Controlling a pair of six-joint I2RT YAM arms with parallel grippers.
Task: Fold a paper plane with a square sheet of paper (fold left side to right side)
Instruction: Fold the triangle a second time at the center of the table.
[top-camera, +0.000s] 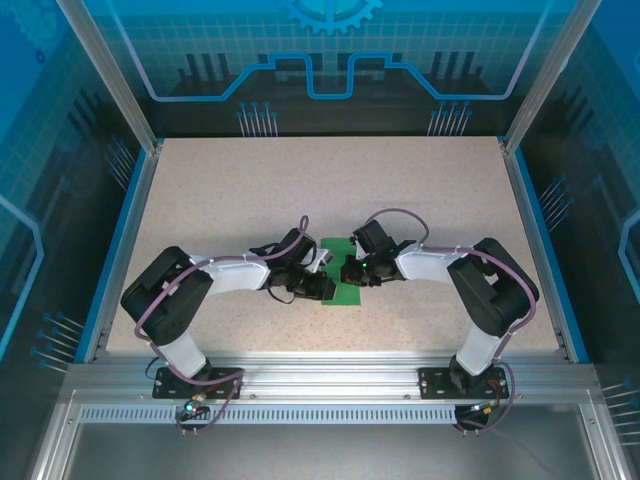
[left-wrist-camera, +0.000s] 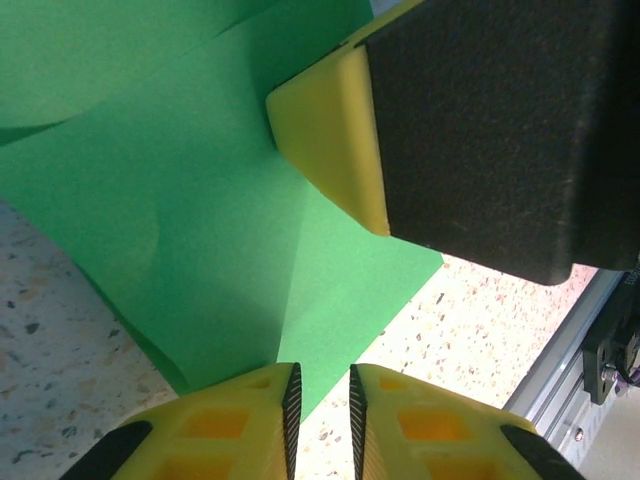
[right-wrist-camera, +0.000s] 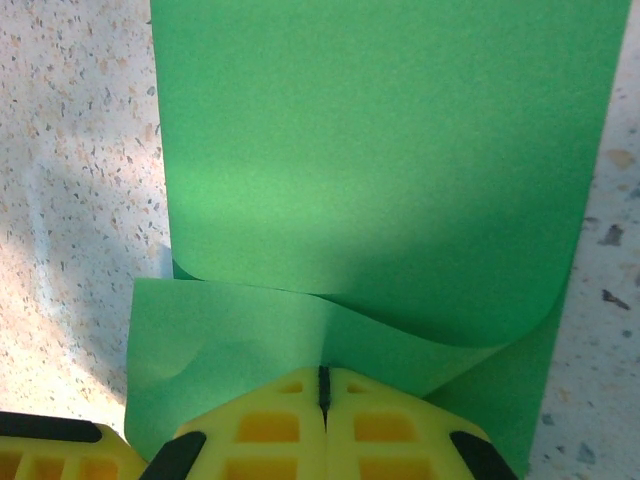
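the square sheet of paper (top-camera: 346, 294) lies on the speckled tabletop (top-camera: 250, 190), near the front edge and about midway between the two arms, with both end effectors crowded over it, so from above the green shows at its far and near ends. it is not lying flat: seen from the right wrist, the paper (right-wrist-camera: 380, 150) has one layer bowing over in a soft, uncreased roll, and a second flap below it comes toward the camera. the right end effector (right-wrist-camera: 322, 388) has its yellow fingers pressed tight together, and that near flap rises into the seam between them with a small ridge running up from the tips, so it looks to be pinching the paper's edge. from above, the right end effector (top-camera: 352, 270) sits over the right part of the sheet and the left end effector (top-camera: 322, 287) comes in low from the left. in its own wrist view the left end effector (left-wrist-camera: 325, 405) has its fingers a narrow slit apart, with nothing i can make out between them. one finger (left-wrist-camera: 325, 130) of the right end effector, yellow with a black pad, rests on the paper just ahead, and a faint fold line runs from near it toward the left fingers
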